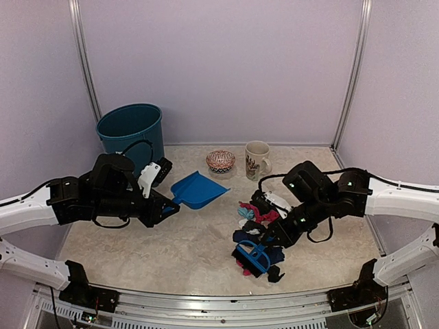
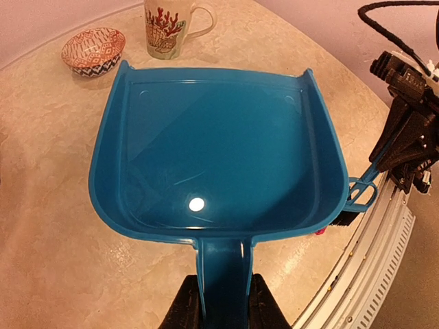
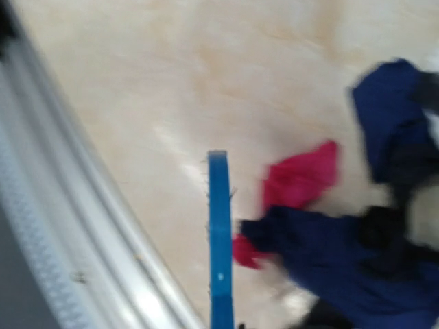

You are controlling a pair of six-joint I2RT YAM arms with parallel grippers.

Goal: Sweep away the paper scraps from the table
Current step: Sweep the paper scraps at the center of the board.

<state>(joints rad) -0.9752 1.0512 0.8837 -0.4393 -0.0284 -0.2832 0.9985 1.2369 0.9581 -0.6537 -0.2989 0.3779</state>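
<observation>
While I'm watching from above, my left gripper [image 1: 167,204] is pinching the dustpan [image 1: 199,190] handle; my right gripper [image 1: 269,241], pressed shut on the brush [image 1: 252,258], is sitting nearer the paper scraps [image 1: 255,223], front right on the table [image 1: 185,253]. Left wrist: dustpan [image 2: 219,151] is showing empty. Right wrist: scraps [image 3: 322,247] are bunching right of the brush's [image 3: 219,233] long edge.

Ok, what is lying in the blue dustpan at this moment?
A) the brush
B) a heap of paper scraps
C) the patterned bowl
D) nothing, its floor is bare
D: the left wrist view shows the floor of the dustpan bare and blue, while the paper scraps lie heaped on the table around the brush.
</observation>
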